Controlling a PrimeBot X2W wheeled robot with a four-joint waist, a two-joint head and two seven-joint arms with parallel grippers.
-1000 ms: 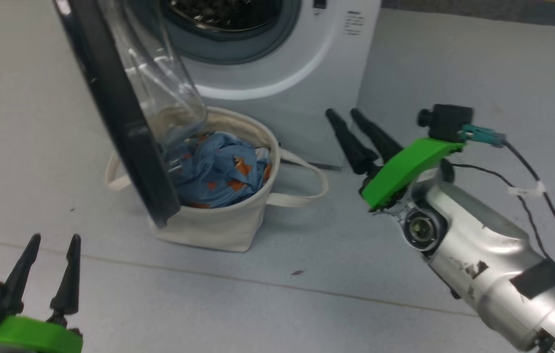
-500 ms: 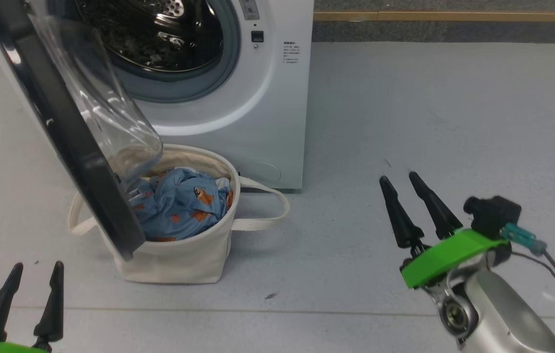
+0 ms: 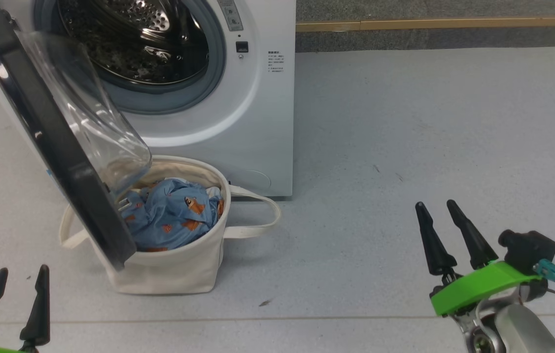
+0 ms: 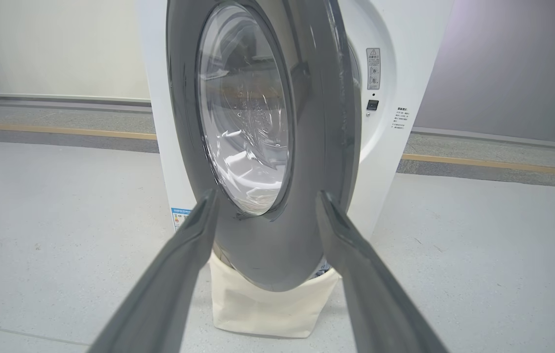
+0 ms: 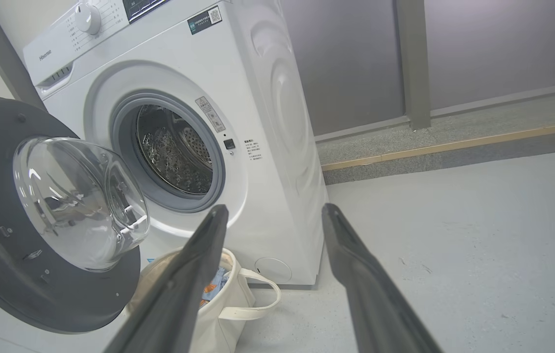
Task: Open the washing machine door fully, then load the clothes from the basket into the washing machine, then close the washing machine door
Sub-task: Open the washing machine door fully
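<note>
The white washing machine (image 3: 253, 122) stands at the upper left, its steel drum (image 3: 135, 44) exposed. The washing machine door (image 3: 57, 147) is swung out, and its black rim and glass bowl hang over the left side of the basket (image 3: 169, 269). This cream basket sits on the floor against the machine's front, holding the light blue clothes (image 3: 174, 215). My left gripper (image 3: 22, 268) is open and empty at the lower left, short of the door; in the left wrist view it (image 4: 266, 193) faces the door's outer side (image 4: 257, 122). My right gripper (image 3: 435, 203) is open and empty over bare floor, well right of the basket.
Pale grey floor (image 3: 404, 122) stretches right of the machine to a dark strip with a wooden edge (image 3: 429, 23). The basket's loop handle (image 3: 257, 215) lies toward my right gripper. Grey wall panels (image 5: 453, 49) stand behind.
The head camera has lifted, showing more of the drum. My right gripper has drawn back from the machine's lower right corner to open floor further right. Both grippers stay open.
</note>
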